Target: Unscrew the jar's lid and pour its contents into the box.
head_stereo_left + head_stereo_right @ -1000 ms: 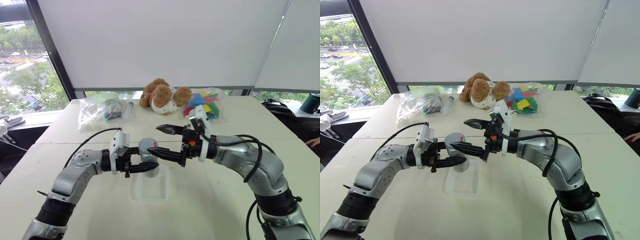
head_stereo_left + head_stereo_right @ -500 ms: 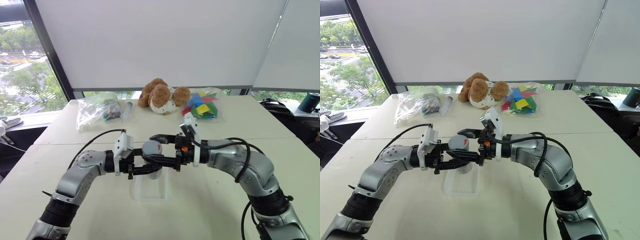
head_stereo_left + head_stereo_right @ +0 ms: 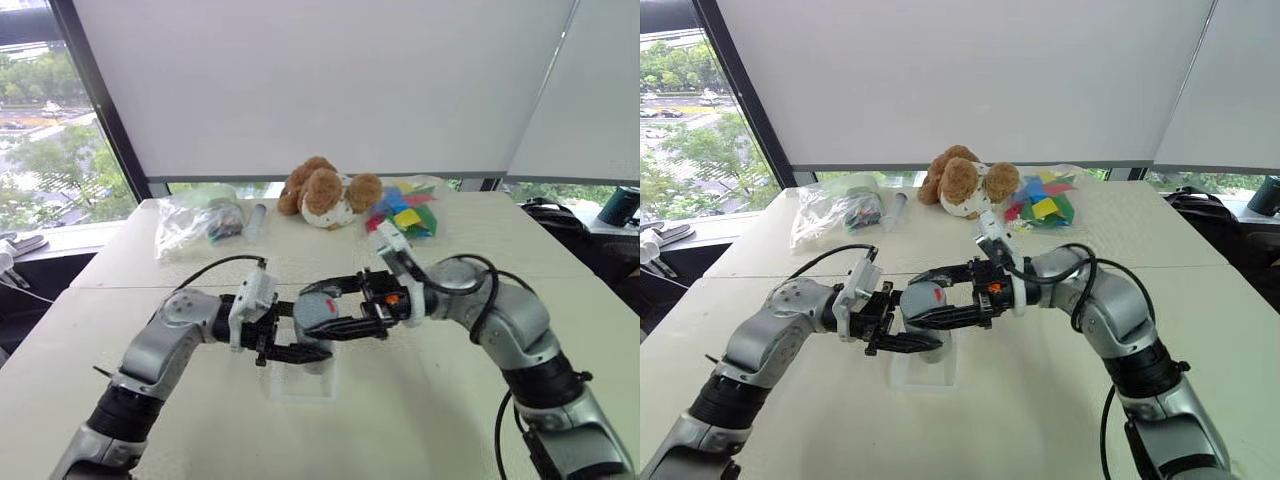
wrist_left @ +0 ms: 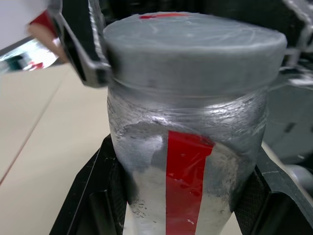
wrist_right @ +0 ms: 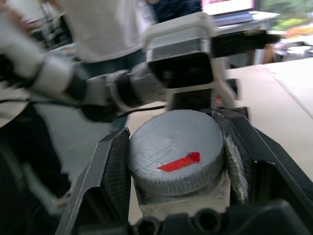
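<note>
The silvery-grey jar [image 4: 186, 186] with a red stripe hangs in the air above the clear box [image 3: 300, 385] on the table. My left gripper [image 3: 305, 330] is shut on the jar's body, one finger [image 4: 93, 196] on each side. My right gripper [image 3: 318, 308] comes in from the opposite side and is shut on the round grey lid [image 5: 176, 147], its pads [image 5: 112, 181] pressed against the ribbed rim. A small red mark shows on top of the lid. The contents are hidden inside the jar.
At the table's far edge sit a brown teddy bear [image 3: 325, 195], a clear bag [image 3: 195, 225], a slim grey tube [image 3: 255, 220] and a bag of coloured pieces [image 3: 405, 215]. A person in a white top [image 5: 102, 29] stands in the background of the right wrist view.
My right gripper, open beside the jar a second ago, has moved over the lid, shut on it and turned at the wrist. The left hand has lifted the jar slightly and moved it to the right and toward me.
</note>
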You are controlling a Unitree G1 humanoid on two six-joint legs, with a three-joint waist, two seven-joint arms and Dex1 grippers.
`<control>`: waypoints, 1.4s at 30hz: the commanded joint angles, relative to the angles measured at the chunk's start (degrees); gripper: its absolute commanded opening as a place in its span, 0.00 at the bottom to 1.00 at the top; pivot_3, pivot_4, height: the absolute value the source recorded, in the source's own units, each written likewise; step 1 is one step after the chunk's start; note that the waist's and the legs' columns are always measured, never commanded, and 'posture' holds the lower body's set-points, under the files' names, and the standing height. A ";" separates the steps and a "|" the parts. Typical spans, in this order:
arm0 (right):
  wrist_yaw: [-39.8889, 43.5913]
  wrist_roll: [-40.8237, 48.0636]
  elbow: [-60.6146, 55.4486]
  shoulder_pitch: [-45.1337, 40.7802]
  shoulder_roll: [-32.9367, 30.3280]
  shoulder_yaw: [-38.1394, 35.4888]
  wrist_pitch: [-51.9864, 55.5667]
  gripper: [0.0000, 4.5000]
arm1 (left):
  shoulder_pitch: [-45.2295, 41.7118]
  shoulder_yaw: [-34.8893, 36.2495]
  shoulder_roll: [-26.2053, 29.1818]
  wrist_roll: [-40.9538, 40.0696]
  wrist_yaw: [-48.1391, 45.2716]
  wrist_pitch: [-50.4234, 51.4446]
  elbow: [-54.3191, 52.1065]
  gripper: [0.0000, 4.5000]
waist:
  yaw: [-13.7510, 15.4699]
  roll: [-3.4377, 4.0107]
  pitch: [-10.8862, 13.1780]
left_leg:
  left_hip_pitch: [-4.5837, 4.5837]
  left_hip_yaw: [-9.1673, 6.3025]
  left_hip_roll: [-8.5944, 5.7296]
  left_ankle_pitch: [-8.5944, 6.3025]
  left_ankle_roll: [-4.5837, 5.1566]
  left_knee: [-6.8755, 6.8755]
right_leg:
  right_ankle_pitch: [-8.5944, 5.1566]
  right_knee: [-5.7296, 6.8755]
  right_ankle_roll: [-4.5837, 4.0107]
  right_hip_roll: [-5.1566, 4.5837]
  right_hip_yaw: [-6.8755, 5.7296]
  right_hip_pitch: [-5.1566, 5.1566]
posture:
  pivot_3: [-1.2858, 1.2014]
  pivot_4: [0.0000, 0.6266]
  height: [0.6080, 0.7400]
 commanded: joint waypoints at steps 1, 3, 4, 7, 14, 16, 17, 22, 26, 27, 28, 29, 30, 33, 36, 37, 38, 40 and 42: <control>6.21 -1.73 1.97 -4.08 -0.64 1.33 -2.89 0.61 | -1.57 -0.32 0.36 -3.80 -4.76 1.09 -2.32 0.47 | -0.18 0.01 0.00 | 0.02 0.01 0.01 0.00 0.00 -0.02 | 0.00 0.01 0.00 0.00 0.00 -0.02 | 0.52 0.24 1.00; 6.60 -1.86 2.97 -5.43 -0.80 1.16 -1.74 0.80 | -1.65 -0.46 0.48 -4.15 -5.50 1.90 -2.90 0.47 | -0.13 0.02 0.02 | 0.02 0.02 0.02 0.00 0.00 -0.03 | 0.00 0.06 0.00 0.00 0.01 -0.06 | 0.52 0.24 1.00; 7.24 -1.53 2.80 -5.71 -1.39 1.32 -0.39 0.92 | -1.61 -0.40 0.48 -4.26 -5.52 2.12 -3.04 0.47 | -0.03 0.02 0.02 | 0.00 0.00 0.03 0.00 0.00 -0.03 | 0.00 0.07 0.00 0.00 0.00 -0.08 | 0.52 0.24 1.00; 5.91 -1.91 2.00 -4.70 -1.16 -0.55 -1.69 0.99 | -1.12 0.66 0.27 -4.76 -3.56 3.22 -3.31 0.47 | 0.23 0.02 0.02 | 0.00 0.00 0.02 0.00 0.00 -0.02 | 0.00 0.06 0.00 -0.01 0.01 -0.06 | 0.52 0.24 1.00; -6.27 1.00 -3.42 2.55 -2.55 -9.41 2.20 0.99 | 1.31 6.83 -0.20 -1.65 9.80 3.52 0.84 0.47 | 0.41 0.02 0.02 | -0.02 -0.03 -0.01 0.00 0.00 -0.01 | 0.00 0.04 0.00 -0.04 0.03 -0.07 | 0.52 0.24 1.00; -12.16 2.58 -6.37 4.27 -0.71 -11.61 3.96 0.99 | 2.26 7.89 -0.97 1.02 14.55 2.03 2.66 0.47 | 0.23 0.02 0.02 | -0.01 -0.03 0.00 0.00 0.00 -0.02 | 0.00 0.07 0.00 -0.04 0.03 -0.08 | 0.52 0.24 1.00; -13.99 2.42 -7.86 4.89 0.05 -11.47 4.09 0.99 | 2.42 7.91 -1.50 1.74 16.02 1.63 3.03 0.47 | 0.14 0.02 0.02 | -0.01 -0.02 0.01 0.00 0.00 -0.04 | 0.00 0.07 0.00 -0.04 0.05 -0.10 | 0.52 0.24 1.00; -20.63 -2.57 -9.72 5.12 3.51 -7.44 2.47 0.99 | 2.69 6.16 -3.12 2.12 17.15 1.87 1.90 0.47 | 0.35 0.02 0.02 | -0.04 0.00 0.00 0.01 -0.02 -0.07 | 0.01 0.14 0.00 -0.04 0.08 -0.19 | 0.52 0.24 1.00; -22.43 -5.96 -7.63 3.84 5.45 -4.40 0.90 0.99 | 2.47 5.00 -3.94 2.30 17.05 2.09 1.48 0.47 | 0.34 0.02 0.02 | -0.04 0.01 -0.03 0.02 -0.03 -0.05 | 0.01 0.14 0.00 -0.04 0.09 -0.17 | 0.52 0.24 1.00; -22.67 -7.00 -6.85 3.55 5.82 -3.70 0.34 0.99 | 2.41 4.82 -4.07 2.30 16.93 2.11 1.41 0.47 | 0.33 0.02 0.02 | -0.04 0.01 -0.03 0.02 -0.03 -0.05 | 0.01 0.14 0.00 -0.04 0.09 -0.17 | 0.52 0.24 1.00; -22.85 -7.99 -5.90 3.20 6.16 -3.17 -0.20 0.99 | 2.30 4.63 -4.22 2.30 16.80 2.16 1.38 0.47 | 0.31 0.02 0.02 | -0.04 0.02 -0.03 0.02 -0.03 -0.05 | 0.01 0.14 0.00 -0.04 0.09 -0.17 | 0.52 0.24 1.00; -22.93 -8.72 -5.13 2.92 6.46 -2.84 -0.77 0.99 | 2.25 4.50 -4.33 2.32 16.69 2.20 1.32 0.47 | 0.28 0.02 0.02 | -0.04 0.02 -0.03 0.02 -0.03 -0.05 | 0.01 0.15 0.00 -0.04 0.09 -0.17 | 0.52 0.24 1.00; -22.86 -9.17 -4.58 2.67 6.72 -2.66 -1.22 0.99 | 2.27 4.45 -4.44 2.30 16.63 2.25 1.23 0.47 | 0.29 0.02 0.02 | -0.04 0.02 -0.03 0.02 -0.03 -0.05 | 0.01 0.15 0.00 -0.03 0.09 -0.17 | 0.52 0.24 1.00; -22.63 -9.61 -3.54 2.11 7.53 -2.52 -2.12 0.99 | 2.75 4.31 -4.42 2.10 16.37 2.28 0.76 0.47 | 0.24 0.02 0.02 | -0.04 0.01 -0.03 0.02 -0.03 -0.05 | 0.01 0.16 0.00 -0.03 0.09 -0.18 | 0.52 0.24 1.00; -22.33 -9.44 -2.78 1.54 8.27 -2.61 -1.99 0.99 | 3.33 4.27 -4.15 1.79 16.35 2.48 0.18 0.47 | 0.19 0.02 0.02 | -0.04 0.01 -0.03 0.02 -0.03 -0.05 | 0.01 0.19 0.00 -0.03 0.09 -0.19 | 0.52 0.24 1.00; -22.21 -9.33 -2.56 1.43 8.44 -2.64 -1.90 0.99 | 3.47 4.38 -4.15 1.53 16.48 2.89 0.02 0.47 | 0.20 0.02 0.02 | -0.04 0.01 -0.03 0.02 -0.03 -0.05 | 0.01 0.21 0.00 -0.03 0.09 -0.19 | 0.52 0.24 1.00; -22.10 -9.29 -2.36 1.35 8.56 -2.64 -1.81 0.99 | 3.62 4.44 -4.08 1.35 16.45 3.14 -0.18 0.47 | 0.19 0.02 0.02 | -0.03 0.01 -0.03 0.02 -0.03 -0.05 | 0.01 0.22 0.00 -0.03 0.09 -0.19 | 0.52 0.24 1.00; -21.98 -9.10 -1.88 1.41 8.85 -2.73 -1.48 0.99 | 3.98 4.50 -3.91 1.16 16.22 3.29 -0.73 0.47 | 0.21 0.02 0.02 | -0.03 0.01 -0.03 0.02 -0.03 -0.05 | 0.01 0.24 0.00 -0.03 0.09 -0.20 | 0.52 0.24 1.00; -21.46 -9.25 -0.66 2.15 8.75 -2.96 -1.80 0.99 | 4.50 4.46 -3.72 1.08 15.79 3.05 -1.55 0.47 | 0.22 0.02 0.02 | -0.03 0.01 -0.03 0.02 -0.03 -0.05 | 0.01 0.27 0.00 -0.03 0.10 -0.20 | 0.52 0.24 1.00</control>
